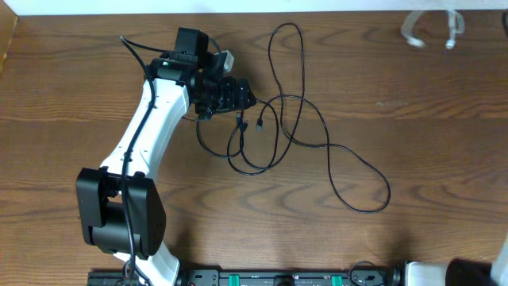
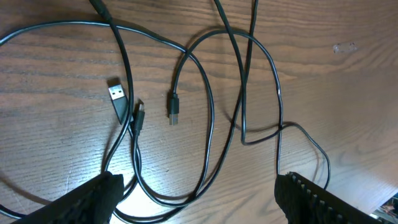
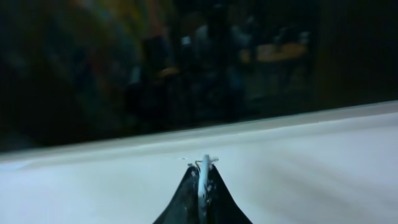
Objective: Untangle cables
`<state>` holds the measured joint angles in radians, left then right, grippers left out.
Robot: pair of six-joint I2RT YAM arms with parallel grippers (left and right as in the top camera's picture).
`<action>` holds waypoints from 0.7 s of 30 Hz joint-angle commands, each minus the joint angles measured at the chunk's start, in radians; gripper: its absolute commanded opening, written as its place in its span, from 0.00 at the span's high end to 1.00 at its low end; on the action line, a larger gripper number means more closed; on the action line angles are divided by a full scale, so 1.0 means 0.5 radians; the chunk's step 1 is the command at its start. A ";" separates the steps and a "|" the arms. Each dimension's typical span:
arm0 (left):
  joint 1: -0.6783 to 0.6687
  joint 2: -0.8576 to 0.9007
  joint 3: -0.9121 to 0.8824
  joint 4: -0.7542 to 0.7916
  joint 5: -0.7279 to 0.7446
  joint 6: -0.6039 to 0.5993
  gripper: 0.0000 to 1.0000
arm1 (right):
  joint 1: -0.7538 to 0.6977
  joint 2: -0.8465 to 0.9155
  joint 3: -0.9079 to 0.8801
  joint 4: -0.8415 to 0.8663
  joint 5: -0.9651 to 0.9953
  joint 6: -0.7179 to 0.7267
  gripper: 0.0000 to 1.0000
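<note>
A long thin black cord (image 1: 329, 147) lies in slack, overlapping loops across the middle of the brown wood-grain table (image 1: 444, 103). One loop reaches toward the far edge and another trails out to the right. The left gripper (image 1: 244, 97), black at the end of a white arm (image 1: 151, 127), hangs over the left part of this tangle. Its jaws are spread wide and grip nothing.

In the left wrist view only its two dark fingers (image 2: 93, 199) show, cropped by the bottom edge, one in each lower corner. A curve of the cord crosses the bare wood between them, and it cannot be told whether either finger touches it. Three plug ends lie close together there: a flat rectangular silver-tipped plug (image 2: 116, 93), a small slim plug (image 2: 139, 116) just right of it, and a third metal-tipped plug (image 2: 173, 111) inside a loop. The strands cross too often to follow which strand each plug ends, or to tell whether this is one cord or more.

A short white cord (image 1: 452, 36) hangs from the right gripper above the far right part of the table, well apart from the black tangle. It is pale and blurred, and its shape is hard to make out.

The right gripper (image 3: 203, 186) shows only in its own wrist view, with its jaws clenched into a dark wedge. Behind it are a pale surface and a dim, blurred background. A thin white sliver stands at the seam between the jaws, and what it is cannot be told.
</note>
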<state>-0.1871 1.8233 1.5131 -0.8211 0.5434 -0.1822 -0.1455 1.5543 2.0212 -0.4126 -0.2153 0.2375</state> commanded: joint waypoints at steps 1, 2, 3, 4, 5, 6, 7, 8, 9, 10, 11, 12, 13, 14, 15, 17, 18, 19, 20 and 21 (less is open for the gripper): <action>0.007 -0.021 -0.005 0.000 -0.027 0.034 0.17 | -0.127 0.188 0.006 0.158 0.143 0.022 0.99; 0.006 -0.021 -0.005 0.001 -0.027 0.034 0.17 | -0.161 0.248 0.006 0.231 0.143 0.016 0.99; 0.006 -0.021 -0.005 0.002 -0.037 0.034 0.17 | -0.197 0.314 0.006 0.304 0.148 0.017 0.99; 0.006 -0.021 -0.005 0.002 -0.054 0.034 0.17 | -0.224 0.369 0.006 0.359 0.160 0.016 0.99; 0.006 -0.021 -0.005 0.002 -0.082 0.034 0.17 | -0.250 0.419 0.006 0.406 0.173 0.016 0.99; 0.006 -0.021 -0.005 0.001 -0.111 0.034 0.17 | -0.282 0.479 0.006 0.459 0.192 0.016 0.99; 0.006 -0.021 -0.005 0.000 -0.127 0.034 0.17 | -0.314 0.546 0.006 0.519 0.219 0.017 0.99; 0.007 -0.021 -0.005 0.000 -0.131 0.034 0.17 | -0.353 0.623 0.006 0.590 0.240 0.017 0.99; 0.006 -0.021 -0.005 0.000 -0.131 0.034 0.17 | -0.378 0.671 0.006 0.629 0.239 0.017 0.99; 0.007 -0.021 -0.005 0.001 -0.131 0.034 0.17 | -0.414 0.731 0.006 0.667 0.237 0.018 0.99; 0.007 -0.021 -0.005 0.002 -0.131 0.034 0.17 | -0.446 0.787 0.006 0.692 0.224 0.018 0.99; 0.006 -0.021 -0.005 0.004 -0.131 0.034 0.17 | -0.473 0.832 0.008 0.713 0.202 0.018 0.99; 0.006 -0.021 -0.005 0.008 -0.130 0.034 0.17 | -0.505 0.883 0.010 0.735 0.173 0.018 0.99; 0.006 -0.021 -0.005 0.014 -0.130 0.034 0.17 | -0.530 0.923 0.013 0.751 0.153 0.018 0.99; 0.006 -0.021 -0.005 0.017 -0.130 0.034 0.17 | -0.565 0.979 0.015 0.775 0.130 0.018 0.99; 0.006 -0.021 -0.005 0.027 -0.130 0.034 0.17 | -0.622 1.086 0.015 0.822 0.095 0.019 0.99; 0.006 -0.021 -0.005 0.031 -0.130 0.034 0.17 | -0.639 1.131 0.015 0.840 0.089 0.018 0.99; 0.006 -0.021 -0.005 0.034 -0.130 0.034 0.17 | -0.650 1.168 0.015 0.846 0.089 0.018 0.99; 0.006 -0.021 -0.005 0.037 -0.130 0.034 0.17 | -0.658 1.216 0.015 0.849 0.090 0.017 0.99; 0.006 -0.021 -0.005 0.038 -0.130 0.034 0.17 | -0.662 1.252 0.015 0.852 0.089 0.017 0.99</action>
<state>-0.1871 1.8233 1.5131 -0.8043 0.4911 -0.1818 -0.4683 2.1330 2.0205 0.0048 -0.1516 0.2382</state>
